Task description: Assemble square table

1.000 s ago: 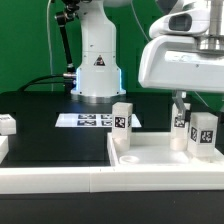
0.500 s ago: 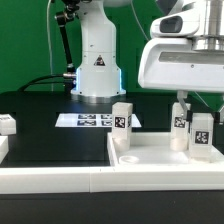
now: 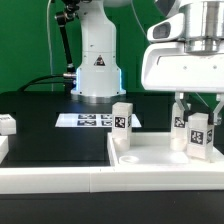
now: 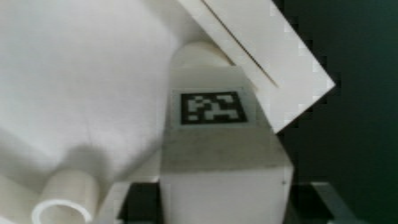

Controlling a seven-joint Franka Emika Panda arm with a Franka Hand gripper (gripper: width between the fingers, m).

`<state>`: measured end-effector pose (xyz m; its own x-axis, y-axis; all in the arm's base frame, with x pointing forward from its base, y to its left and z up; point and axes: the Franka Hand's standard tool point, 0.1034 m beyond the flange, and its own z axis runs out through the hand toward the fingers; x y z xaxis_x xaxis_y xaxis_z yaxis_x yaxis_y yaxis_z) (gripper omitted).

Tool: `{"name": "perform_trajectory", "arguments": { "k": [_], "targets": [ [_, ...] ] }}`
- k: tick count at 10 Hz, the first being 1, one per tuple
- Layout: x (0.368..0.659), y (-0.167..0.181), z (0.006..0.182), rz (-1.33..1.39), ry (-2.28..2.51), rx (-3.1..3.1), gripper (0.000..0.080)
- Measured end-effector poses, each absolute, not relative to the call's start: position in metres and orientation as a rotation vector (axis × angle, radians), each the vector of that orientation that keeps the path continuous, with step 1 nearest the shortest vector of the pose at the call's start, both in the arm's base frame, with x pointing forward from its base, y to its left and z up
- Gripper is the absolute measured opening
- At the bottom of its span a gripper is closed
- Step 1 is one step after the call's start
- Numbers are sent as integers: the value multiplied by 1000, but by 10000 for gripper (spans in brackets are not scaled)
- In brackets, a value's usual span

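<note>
At the exterior view's right, pincer (image 3: pixel 199 128) grips an upright leg (image 3: pixel 200 137) over the square top (image 3: pixel 150 158).

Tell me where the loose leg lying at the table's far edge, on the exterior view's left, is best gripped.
Grip the loose leg across its two long side faces, coming straight down from above. It lies flat on the black surface, apart from the tabletop, so its top is open and the sides are flat for the fingers.

We see one leg (image 3: pixel 198 137) standing on the top (image 3: pixel 150 160) directly below the gripper (image 3: pixel 198 120); another leg (image 3: pixel 122 124) stands near the exterior view's middle.
</note>
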<state>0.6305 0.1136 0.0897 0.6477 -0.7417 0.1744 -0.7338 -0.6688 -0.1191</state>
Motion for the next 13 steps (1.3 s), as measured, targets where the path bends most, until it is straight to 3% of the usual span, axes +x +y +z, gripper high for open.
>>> {"name": "perform_trajectory", "arguments": {
  "k": [5,13],
  "targets": [
    [626,106,88,-220,1989,-2290,293],
    [623,116,87,-131,2343,-1880,293]
  ]
}}
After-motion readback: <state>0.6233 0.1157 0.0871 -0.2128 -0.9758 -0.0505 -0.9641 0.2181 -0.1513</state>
